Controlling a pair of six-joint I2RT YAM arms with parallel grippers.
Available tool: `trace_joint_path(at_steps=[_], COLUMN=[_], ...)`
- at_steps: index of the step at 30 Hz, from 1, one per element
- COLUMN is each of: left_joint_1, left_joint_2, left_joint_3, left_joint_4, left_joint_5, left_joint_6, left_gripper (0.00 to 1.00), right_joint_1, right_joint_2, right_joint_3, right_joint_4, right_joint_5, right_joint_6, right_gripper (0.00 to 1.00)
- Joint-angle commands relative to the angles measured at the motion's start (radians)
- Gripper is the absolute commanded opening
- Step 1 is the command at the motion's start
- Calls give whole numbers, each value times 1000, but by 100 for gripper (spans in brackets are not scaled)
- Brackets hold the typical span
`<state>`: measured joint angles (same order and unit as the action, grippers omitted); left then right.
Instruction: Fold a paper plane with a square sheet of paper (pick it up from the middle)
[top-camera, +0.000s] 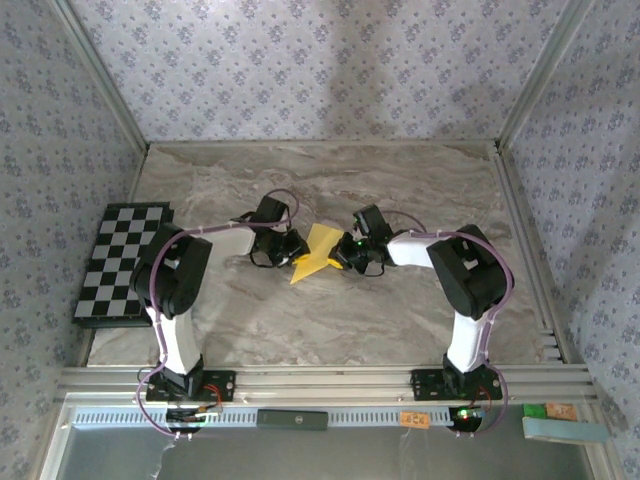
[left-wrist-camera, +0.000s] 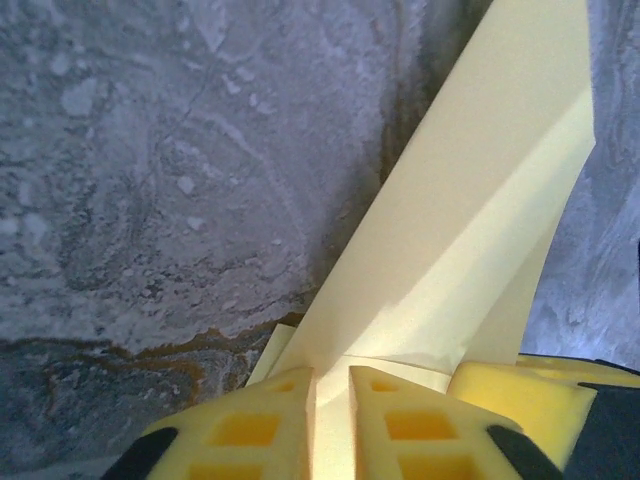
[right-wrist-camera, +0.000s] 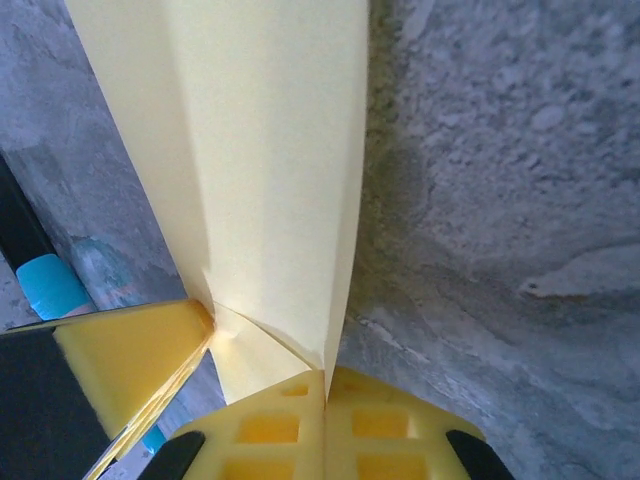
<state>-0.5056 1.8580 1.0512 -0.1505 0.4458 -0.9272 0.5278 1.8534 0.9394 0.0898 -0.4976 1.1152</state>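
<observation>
The yellow square sheet of paper (top-camera: 318, 252), folded into a narrow pointed paper plane shape with creases, hangs between both grippers at the table's middle. My left gripper (top-camera: 290, 250) is on its left end. In the left wrist view the folded paper (left-wrist-camera: 470, 220) runs up and to the right, and a fold lies in the narrow gap of the left gripper (left-wrist-camera: 332, 385), whose jaws stand slightly apart. My right gripper (top-camera: 345, 258) is at the paper's right side. In the right wrist view the right gripper (right-wrist-camera: 326, 385) is shut on the lower edge of the paper (right-wrist-camera: 260, 150).
A black-and-white checkered board (top-camera: 125, 260) lies at the table's left edge. Patterned walls close the table in on three sides. In the right wrist view a finger of the left gripper (right-wrist-camera: 130, 360) sits close beside the paper, with a black, blue-tipped item (right-wrist-camera: 45, 285) behind it.
</observation>
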Motion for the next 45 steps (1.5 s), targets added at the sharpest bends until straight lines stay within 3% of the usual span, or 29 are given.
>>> trace_joint_path(at_steps=[1, 11, 17, 22, 27, 45], left_joint_1=[1, -119, -190, -258, -283, -289], left_joint_2=[-89, -236, -277, -271, -230, -137], left_joint_3=[16, -49, -151, -176, -151, -172], left_joint_4=[-13, -19, 146, 200, 203, 312], left_joint_5=[-23, -257, -348, -359, -358, -381], left_joint_6=[57, 385, 608, 865, 993, 1152], left_gripper=[21, 45, 59, 60, 60, 41], right_joint_1=[-9, -42, -62, -75, -87, -103], right_joint_2=[-69, -160, -174, -178, -176, -165], right_joint_3=[-11, 13, 13, 7, 5, -9], right_joint_4=[13, -85, -119, -126, -120, -125], right_joint_5=[27, 80, 67, 44, 20, -43], right_joint_6=[-3, 39, 74, 100, 128, 175], right_gripper=[0, 0, 0, 0, 0, 0])
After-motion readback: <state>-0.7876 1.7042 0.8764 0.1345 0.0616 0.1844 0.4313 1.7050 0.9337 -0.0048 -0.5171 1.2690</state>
